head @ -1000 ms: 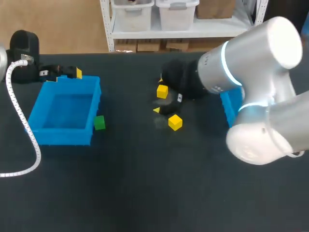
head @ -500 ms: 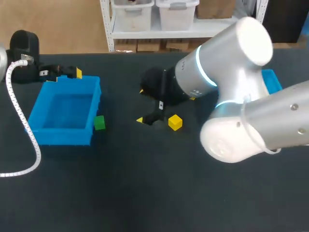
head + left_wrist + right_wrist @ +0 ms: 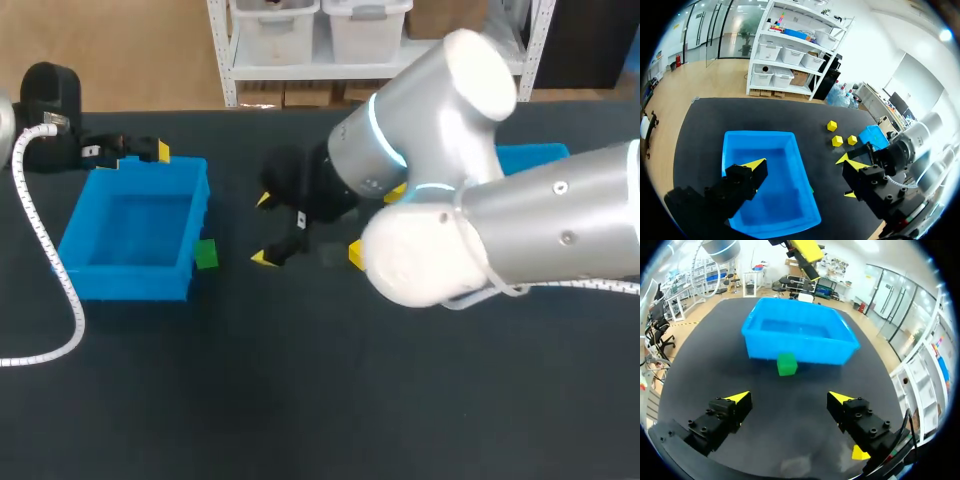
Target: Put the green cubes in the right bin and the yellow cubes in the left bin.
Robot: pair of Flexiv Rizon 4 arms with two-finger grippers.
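A green cube [image 3: 206,254] [image 3: 786,364] lies on the table against the near right corner of the left blue bin [image 3: 135,270] [image 3: 800,335] [image 3: 767,220]. My right gripper [image 3: 263,229] [image 3: 790,397] is open just right of it, and the cube lies ahead of its fingers. Three yellow cubes [image 3: 837,141] sit mid-table; in the head view my right arm hides all but two, one [image 3: 355,255] by the wrist and another [image 3: 396,192] behind it. The right blue bin [image 3: 530,158] [image 3: 874,136] stands at the far right. My left gripper [image 3: 140,154] [image 3: 802,163] is open above the left bin's far edge.
A white coiled cable [image 3: 45,250] runs along the table's left side. My right arm's big silver joints [image 3: 440,200] hang over the table's middle. The near half of the table is bare black mat.
My right arm has swung left from over the yellow cubes to beside the green cube, still hiding most of the right bin in the head view. The left arm and all the cubes have stayed put.
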